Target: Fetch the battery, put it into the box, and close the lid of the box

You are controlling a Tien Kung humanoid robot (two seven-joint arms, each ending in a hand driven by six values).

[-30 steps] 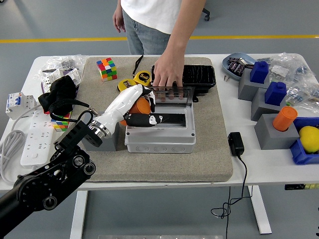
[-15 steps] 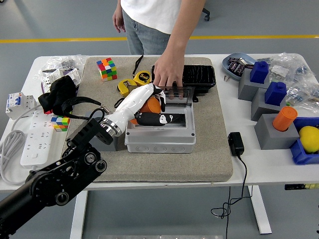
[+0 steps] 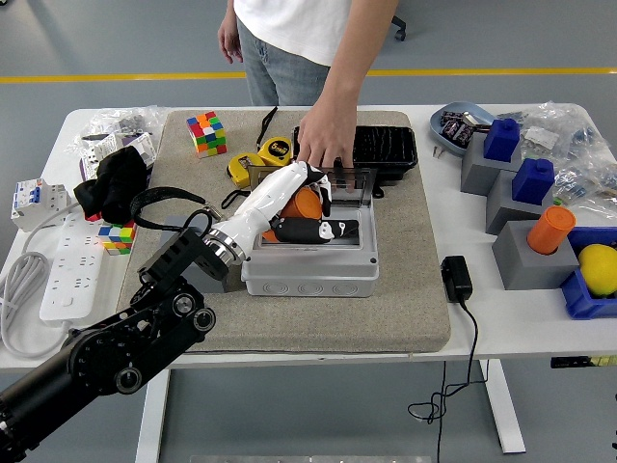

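Grey plastic forms the box (image 3: 310,268), which sits near the middle of a tan mat (image 3: 405,289) on the white table (image 3: 521,318). Its clear lid (image 3: 349,183) stands raised along the box's 12 o'clock edge, where a person's hand (image 3: 326,135) rests on its top rim. The robot's left hand (image 3: 307,201), white-shelled with black fingers, reaches in from 8 o'clock over the open box, its fingers curled around an orange battery (image 3: 305,204) held just above the box's interior; the thumb and fingers lie along the dark inside of the box. At 12 o'clock beyond the lid sits a black tray (image 3: 386,147). A yellow tape measure (image 3: 275,149) and a Rubik's cube (image 3: 205,132) lie at 11 o'clock on the mat.
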